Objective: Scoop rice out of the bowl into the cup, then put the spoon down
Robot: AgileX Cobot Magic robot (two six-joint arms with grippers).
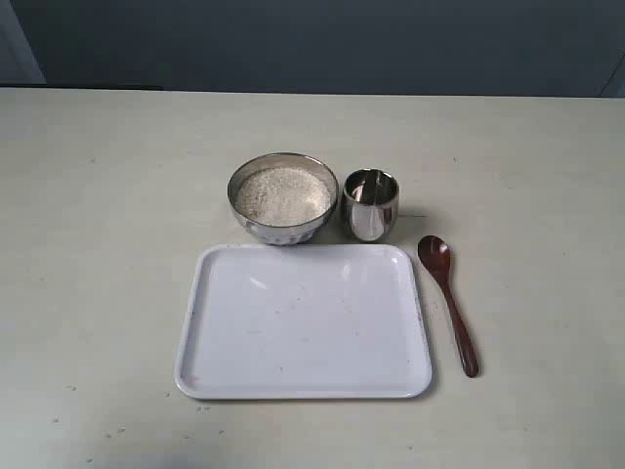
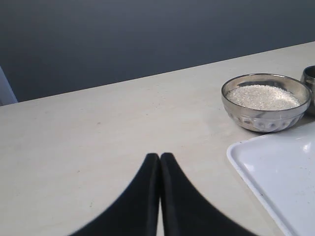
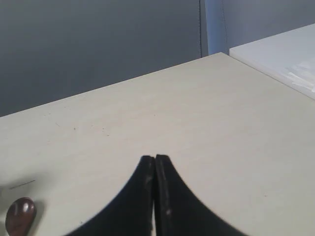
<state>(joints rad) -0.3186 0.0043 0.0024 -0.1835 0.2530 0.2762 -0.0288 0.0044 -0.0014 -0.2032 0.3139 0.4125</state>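
rice [image 1: 283, 193]: a pale, grainy heap, fairly level, filling its container almost to the rim.
bowl [image 1: 283, 233]: shiny steel with a faceted lower side, upright on the table and holding the rice. In the exterior view it stands at 12 o'clock from the middle of the tray, right at the tray's far edge. Whether the two touch cannot be told.
cup [image 1: 370, 210]: a small mirror-like steel tumbler, upright at 3 o'clock from the bowl and just beside it. Its inside shows only reflections, so what it holds cannot be told.
spoon [image 1: 449, 298]: dark reddish-brown wood, lying flat and free on the table at 3 o'clock from the tray, just beside the tray's right edge but apart from it. Its oval end points toward 11 o'clock, near the cup, and its slim handle runs toward 5 o'clock.
tray [image 1: 303, 332]: white, rectangular with rounded corners, lying flat, with a few faint specks on it.
table [image 1: 98, 244]: pale cream, carrying everything.
left gripper [image 2: 160, 156]: dark fingers pressed together tip to tip, gripping nothing, over bare table. Its camera also sees the bowl of rice, a corner of the tray and a sliver of the cup.
right gripper [image 3: 155, 158]: likewise closed tight and holding nothing, over bare table. The spoon's oval end shows at the edge of its camera's view.
wall [image 1: 322, 44]: dark grey, behind the table.
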